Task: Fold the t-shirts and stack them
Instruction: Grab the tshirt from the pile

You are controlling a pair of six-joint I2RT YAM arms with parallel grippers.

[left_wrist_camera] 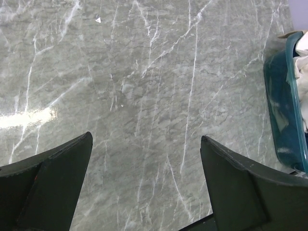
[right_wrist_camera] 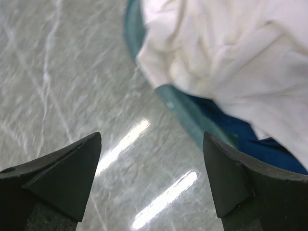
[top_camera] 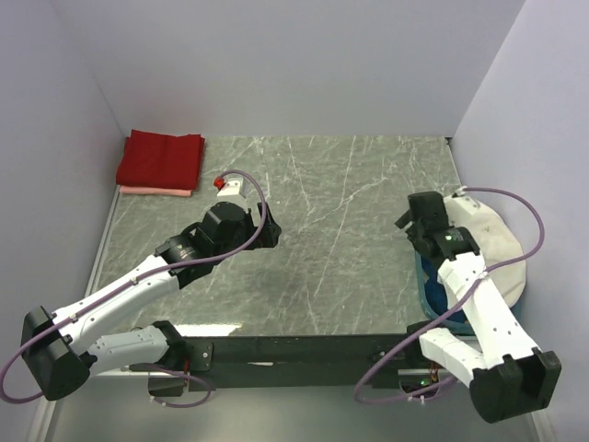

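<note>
Just beyond the right gripper (right_wrist_camera: 151,137), jaws apart and empty, cream-white t-shirt (right_wrist_camera: 231,57) draped over teal basket (right_wrist_camera: 175,102).

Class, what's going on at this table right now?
Two robot arms are partway through folding and stacking t-shirts. A folded red shirt lies on a pale pink shirt in the far left corner. A cream-white shirt and a dark blue shirt wait in the teal basket at right. The right arm hovers by it, the left arm over bare table; both jaws open, empty.
</note>
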